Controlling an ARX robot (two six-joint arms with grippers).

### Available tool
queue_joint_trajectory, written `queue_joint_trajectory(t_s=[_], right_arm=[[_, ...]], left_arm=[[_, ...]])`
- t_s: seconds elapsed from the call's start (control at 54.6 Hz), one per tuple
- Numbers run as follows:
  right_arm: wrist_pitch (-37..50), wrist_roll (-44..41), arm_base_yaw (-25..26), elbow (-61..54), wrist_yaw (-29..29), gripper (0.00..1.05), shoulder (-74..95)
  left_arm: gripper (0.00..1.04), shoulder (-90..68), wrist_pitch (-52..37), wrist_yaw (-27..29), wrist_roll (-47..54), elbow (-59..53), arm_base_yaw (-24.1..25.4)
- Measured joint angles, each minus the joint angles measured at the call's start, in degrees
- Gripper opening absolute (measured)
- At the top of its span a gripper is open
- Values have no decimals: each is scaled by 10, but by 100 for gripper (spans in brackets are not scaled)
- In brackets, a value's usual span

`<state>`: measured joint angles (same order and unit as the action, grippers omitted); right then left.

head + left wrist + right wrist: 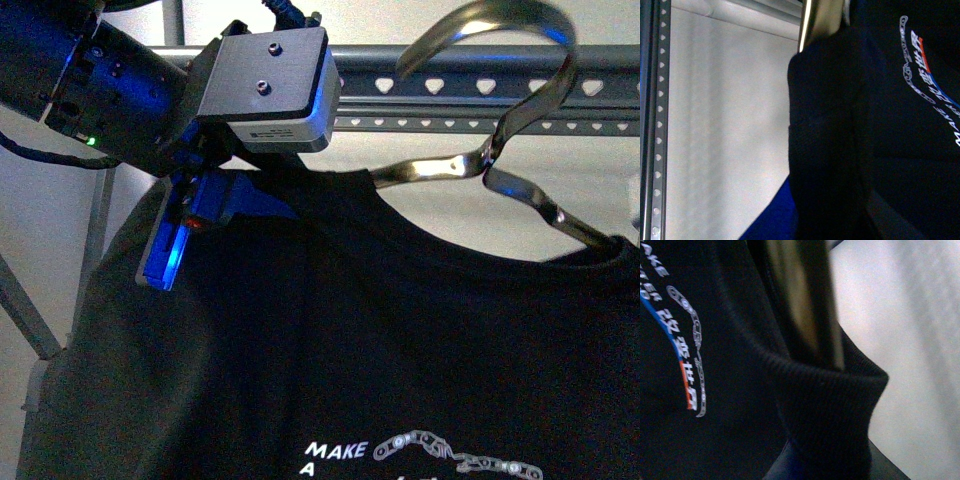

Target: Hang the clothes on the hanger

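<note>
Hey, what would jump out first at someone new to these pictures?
A black T-shirt with white MAKE A print fills the front view's lower half, draped on a shiny curved metal coat hanger at upper right. The left arm's blue claw sits at its shoulder, with a grey metal rack rail of heart-shaped holes behind.

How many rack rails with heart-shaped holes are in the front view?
2. The upper rail runs across behind the coat hanger's hook; the lower rail lies just beneath it. Others may be hidden by the T-shirt.
</note>
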<state>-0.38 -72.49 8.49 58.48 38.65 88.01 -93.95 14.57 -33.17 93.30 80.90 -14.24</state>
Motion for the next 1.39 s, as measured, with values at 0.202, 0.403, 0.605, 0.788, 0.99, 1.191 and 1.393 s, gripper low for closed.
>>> queue_joint_trajectory(t_s=[0.202, 0.403, 0.605, 0.788, 0.99, 1.191, 1.393], right_arm=[[-77, 20, 25, -60, 7, 6, -4], [-12, 115, 31, -119, 46, 4, -21], [-9, 253, 42, -166, 61, 4, -130], [-51, 448, 96, -153, 88, 4, -228], [-81, 623, 148, -43, 109, 4, -207], [-141, 734, 150, 92, 61, 4, -93], [-134, 782, 98, 115, -5, 4, -15]], left_arm=[[62, 2, 0, -1, 0, 0, 0], [94, 2, -99, -6, -81, -31, 2], [98, -28, -443, 210, -675, -72, 40], [98, 19, -450, 314, -1100, -81, 109], [67, 157, -374, 379, -992, -230, 99], [31, 248, -457, 370, -945, -422, 101], [4, 315, -505, 336, -938, -547, 130]])
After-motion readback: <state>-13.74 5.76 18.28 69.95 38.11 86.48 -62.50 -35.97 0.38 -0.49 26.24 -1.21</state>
